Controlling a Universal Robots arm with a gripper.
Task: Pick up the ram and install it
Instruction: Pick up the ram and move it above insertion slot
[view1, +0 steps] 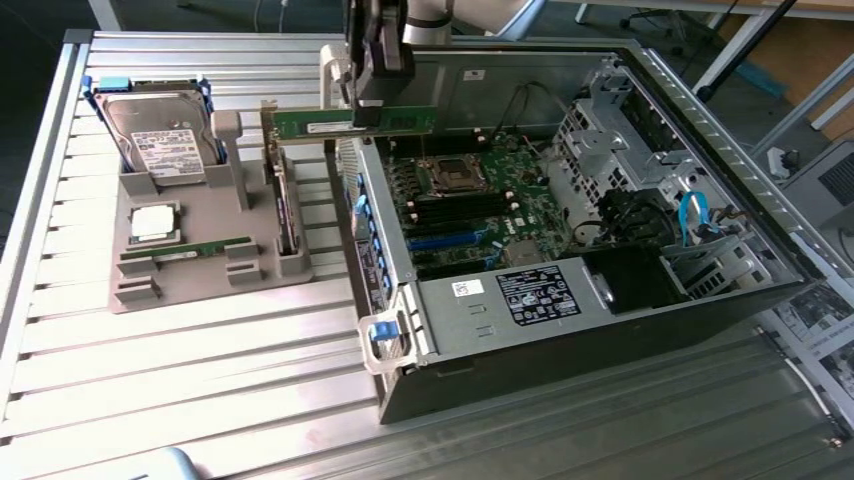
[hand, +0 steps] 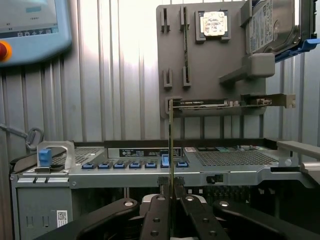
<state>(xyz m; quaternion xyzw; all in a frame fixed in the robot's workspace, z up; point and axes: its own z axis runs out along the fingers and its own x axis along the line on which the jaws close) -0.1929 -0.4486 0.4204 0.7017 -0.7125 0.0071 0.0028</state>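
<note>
RAM stick (view1: 320, 125): long, narrow green PCB w/ pale label. Held off the counter, pinched mid-length at top edge by claw (view1: 368, 110). Long axis level, board standing on edge, above wall of open PC case (view1: 561, 340). Wrist view: seen edge-on.

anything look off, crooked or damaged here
Nothing stands out. The gripper holds the ram level above the near wall of the open computer case. The hard drive and processor sit squarely in the grey holder. No spills or damage are visible.
</note>
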